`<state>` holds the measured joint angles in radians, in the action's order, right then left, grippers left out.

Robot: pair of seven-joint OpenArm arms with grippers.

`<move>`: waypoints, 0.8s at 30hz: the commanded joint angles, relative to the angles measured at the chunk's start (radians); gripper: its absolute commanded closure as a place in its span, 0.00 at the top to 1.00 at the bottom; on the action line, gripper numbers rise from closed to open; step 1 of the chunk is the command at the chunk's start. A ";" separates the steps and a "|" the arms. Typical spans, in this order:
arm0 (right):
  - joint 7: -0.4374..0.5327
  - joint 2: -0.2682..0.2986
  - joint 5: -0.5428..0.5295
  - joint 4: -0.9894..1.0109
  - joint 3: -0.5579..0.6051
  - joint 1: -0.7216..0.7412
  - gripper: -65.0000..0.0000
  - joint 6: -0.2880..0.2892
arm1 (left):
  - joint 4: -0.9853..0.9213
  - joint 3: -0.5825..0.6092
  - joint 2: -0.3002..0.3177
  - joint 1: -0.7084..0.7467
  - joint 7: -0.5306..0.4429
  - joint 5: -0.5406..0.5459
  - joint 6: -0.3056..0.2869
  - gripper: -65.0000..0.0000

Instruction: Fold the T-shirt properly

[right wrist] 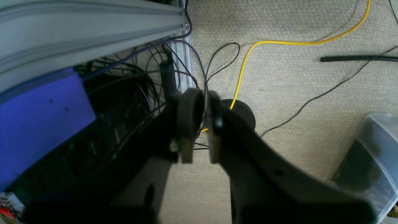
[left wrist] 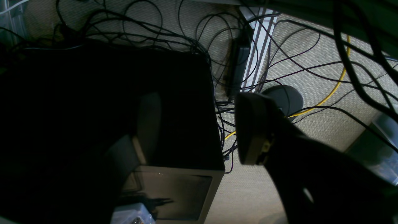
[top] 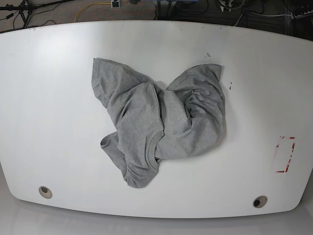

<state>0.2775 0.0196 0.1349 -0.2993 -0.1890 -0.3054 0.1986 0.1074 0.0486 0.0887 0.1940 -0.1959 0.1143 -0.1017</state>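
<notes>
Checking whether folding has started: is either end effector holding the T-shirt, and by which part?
Nothing is held. The T-shirt lies crumpled on the table, untouched. Both end effectors, left and right, hang empty over the floor.

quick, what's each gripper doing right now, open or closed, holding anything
Left gripper: open, holding nothing, off the table above the floor.
Right gripper: nearly shut, empty, also off the table.
The T-shirt lies crumpled and untouched.
</notes>
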 commanded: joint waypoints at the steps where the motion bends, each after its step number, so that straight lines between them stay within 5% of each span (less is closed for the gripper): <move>1: 0.004 0.001 0.000 -0.006 -0.006 -0.010 0.10 0.009 | 0.002 -0.004 0.006 0.015 -0.017 0.004 -0.002 0.55; 24: 0.009 0.002 -0.003 -0.007 -0.004 -0.011 0.09 0.004 | 0.013 -0.007 0.007 0.038 -0.023 0.004 0.000 0.55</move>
<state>0.2783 0.0196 0.1345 -0.3054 -0.1925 -0.3054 0.2016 0.1177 0.0429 0.0917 0.2176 -0.2111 0.1169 -0.1043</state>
